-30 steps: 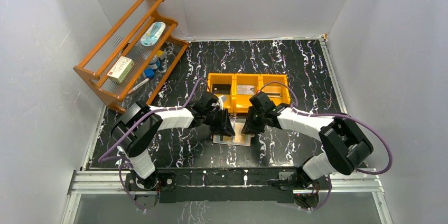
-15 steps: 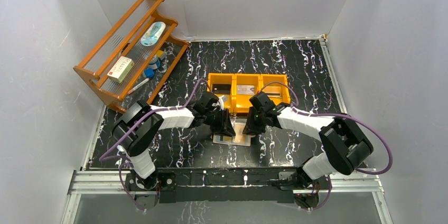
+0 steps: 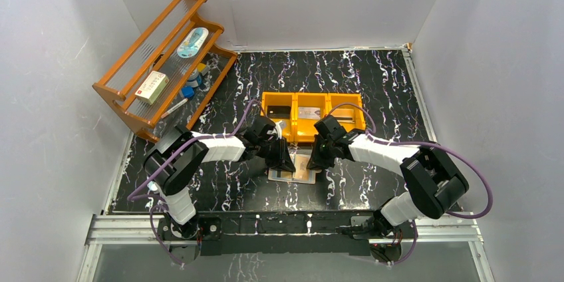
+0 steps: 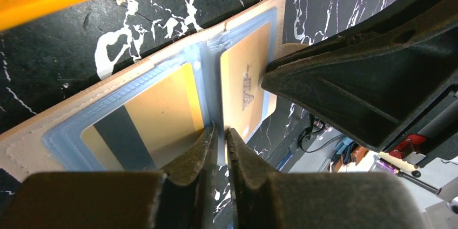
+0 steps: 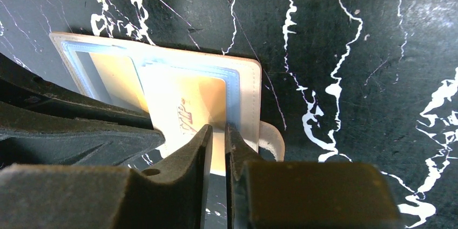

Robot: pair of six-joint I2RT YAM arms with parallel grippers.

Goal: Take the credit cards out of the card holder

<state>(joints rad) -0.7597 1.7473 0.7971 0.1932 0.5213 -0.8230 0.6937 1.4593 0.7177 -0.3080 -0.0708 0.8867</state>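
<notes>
The black marbled tabletop point(image 3: 372, 82) carries an orange tray point(image 3: 312, 95), and just in front of it the card holder point(image 3: 300, 170) lies open and flat, its long axis running across between the two arms. The left hand point(image 4: 220, 148) pinches the inner edge of the gold card in the right half, beside the middle fold. The right hand point(image 5: 217, 142) holds the card holder at its right half, steadying it, so the pull likely runs left, toward the left arm.
</notes>
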